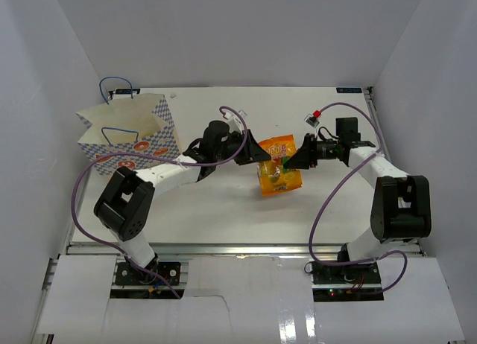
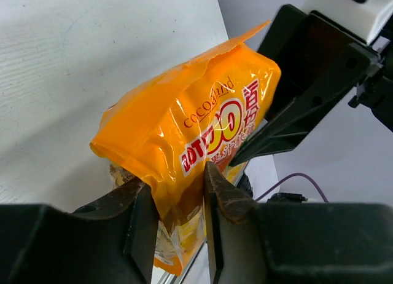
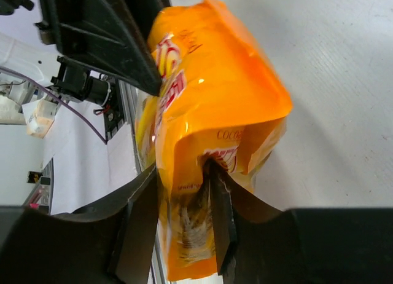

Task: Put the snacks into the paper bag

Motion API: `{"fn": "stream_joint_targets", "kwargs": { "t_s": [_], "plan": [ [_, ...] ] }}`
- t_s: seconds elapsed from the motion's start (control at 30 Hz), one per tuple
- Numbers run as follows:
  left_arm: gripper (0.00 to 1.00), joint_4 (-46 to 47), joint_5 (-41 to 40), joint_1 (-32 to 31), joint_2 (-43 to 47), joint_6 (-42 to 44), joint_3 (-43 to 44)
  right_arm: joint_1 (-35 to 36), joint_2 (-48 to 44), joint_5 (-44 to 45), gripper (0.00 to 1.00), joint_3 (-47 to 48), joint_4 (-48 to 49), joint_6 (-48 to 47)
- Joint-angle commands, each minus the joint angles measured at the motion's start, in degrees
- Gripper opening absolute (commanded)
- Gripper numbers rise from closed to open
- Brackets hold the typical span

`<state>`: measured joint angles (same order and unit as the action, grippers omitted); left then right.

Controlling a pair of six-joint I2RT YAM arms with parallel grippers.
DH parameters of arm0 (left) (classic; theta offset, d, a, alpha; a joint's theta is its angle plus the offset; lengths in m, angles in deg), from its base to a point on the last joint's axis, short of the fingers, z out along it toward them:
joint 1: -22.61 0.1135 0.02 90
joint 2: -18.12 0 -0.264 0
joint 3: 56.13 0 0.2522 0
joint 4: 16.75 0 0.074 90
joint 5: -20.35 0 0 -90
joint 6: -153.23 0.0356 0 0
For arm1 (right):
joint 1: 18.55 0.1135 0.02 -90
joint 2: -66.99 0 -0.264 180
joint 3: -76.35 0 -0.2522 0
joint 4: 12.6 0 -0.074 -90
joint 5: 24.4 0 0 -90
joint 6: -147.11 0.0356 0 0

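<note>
The orange pouch (image 1: 279, 165) hangs above the middle of the table between both grippers. My left gripper (image 1: 253, 152) is shut on its left edge and my right gripper (image 1: 292, 159) is shut on its right edge. In the left wrist view the pouch (image 2: 196, 124) is pinched between my fingers (image 2: 178, 204), with the right gripper's black jaws behind it. In the right wrist view the pouch (image 3: 215, 99) is pinched the same way (image 3: 184, 216). The paper bag (image 1: 134, 135) stands open at the far left. The other snacks are out of view.
White walls close in the table on the left, back and right. Purple cables (image 1: 339, 188) loop beside both arms. A small red-and-white part (image 1: 313, 119) sits near the right arm's wrist.
</note>
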<state>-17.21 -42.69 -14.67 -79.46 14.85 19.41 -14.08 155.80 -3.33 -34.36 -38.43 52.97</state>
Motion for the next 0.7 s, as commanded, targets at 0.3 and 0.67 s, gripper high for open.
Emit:
{"fn": "stream_joint_targets", "kwargs": {
  "t_s": [0.3, 0.67],
  "plan": [
    [0.0, 5.3, 5.9, -1.9, 5.6, -0.5, -4.2, 2.6, 4.8, 2.0, 0.53, 4.4, -5.3, -6.7],
    [0.0, 5.0, 6.1, -2.0, 6.2, 2.1, -6.0, 4.1, 8.4, 2.2, 0.62, 6.5, -8.5, -9.5]
  ]
}}
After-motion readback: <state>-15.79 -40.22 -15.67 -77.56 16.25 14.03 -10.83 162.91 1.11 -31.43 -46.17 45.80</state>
